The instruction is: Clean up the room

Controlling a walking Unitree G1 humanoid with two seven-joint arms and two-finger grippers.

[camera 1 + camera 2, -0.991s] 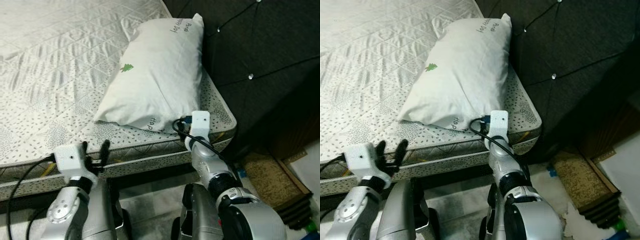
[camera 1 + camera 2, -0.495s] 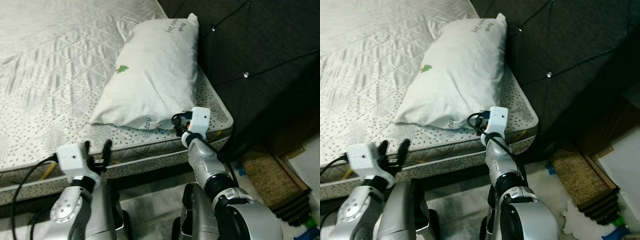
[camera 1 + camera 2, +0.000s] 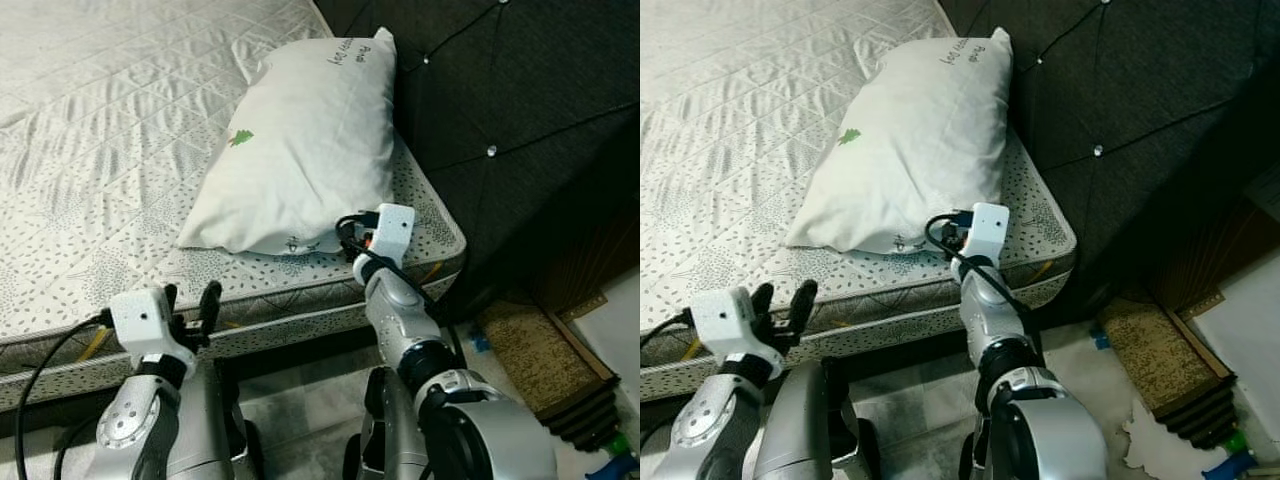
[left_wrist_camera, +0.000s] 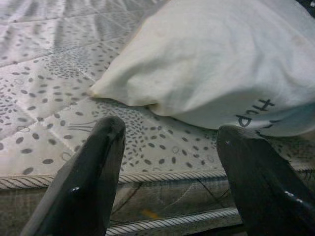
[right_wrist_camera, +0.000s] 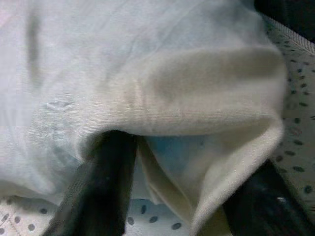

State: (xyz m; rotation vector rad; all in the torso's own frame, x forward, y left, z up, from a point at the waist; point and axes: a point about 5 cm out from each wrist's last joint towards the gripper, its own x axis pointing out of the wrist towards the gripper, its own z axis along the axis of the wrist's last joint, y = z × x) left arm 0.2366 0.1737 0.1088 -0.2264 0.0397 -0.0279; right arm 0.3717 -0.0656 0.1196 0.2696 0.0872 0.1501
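A white pillow (image 3: 300, 150) lies on the right part of the bed (image 3: 90, 150), its far end against the dark padded headboard (image 3: 500, 90). It has a small green tree mark and some printed letters. The right end effector (image 5: 167, 196) is at the near right corner of the pillow, and its 2 black fingers (image 5: 101, 191) are apart, with a fold of the pillow cloth between them. The left end effector (image 3: 190, 305) is low at the near edge of the bed, to the left of the pillow and not touching it. Its 2 fingers (image 4: 88, 182) are spread wide and hold nothing. On the floor at the right lies a brown mat (image 3: 535, 350).
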